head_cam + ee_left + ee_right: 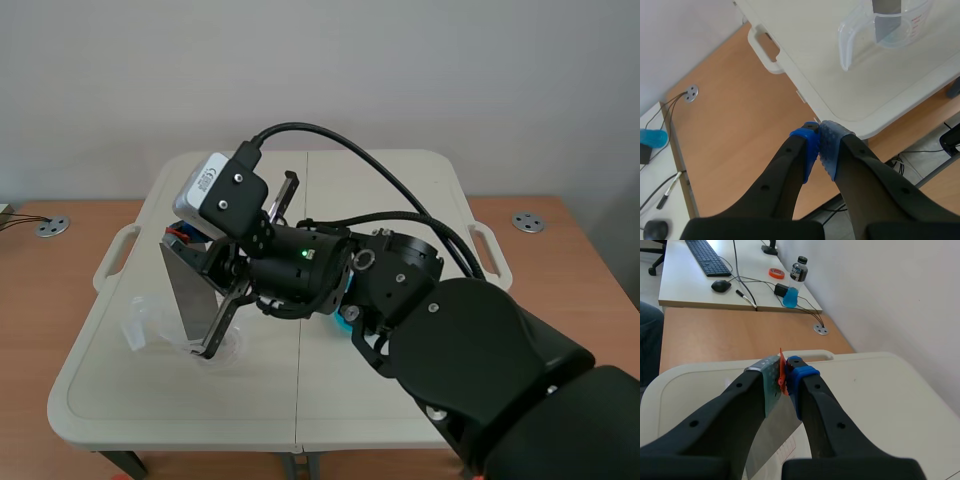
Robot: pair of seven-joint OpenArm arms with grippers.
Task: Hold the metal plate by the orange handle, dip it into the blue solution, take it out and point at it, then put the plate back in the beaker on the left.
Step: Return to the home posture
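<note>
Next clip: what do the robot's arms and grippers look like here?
The left gripper has thick black fingers with small screw holes and blue tip pads, one dotted. The right gripper is alike, but one pad is grey-green. The right arm is bulky, black and rounded, with a green light, thick black cables and a labelled grey camera.

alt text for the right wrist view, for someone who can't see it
The right gripper is shut on the orange handle of the metal plate, which hangs down between its fingers above the white table. Beyond, a further desk holds a bottle of blue liquid and a keyboard.
</note>
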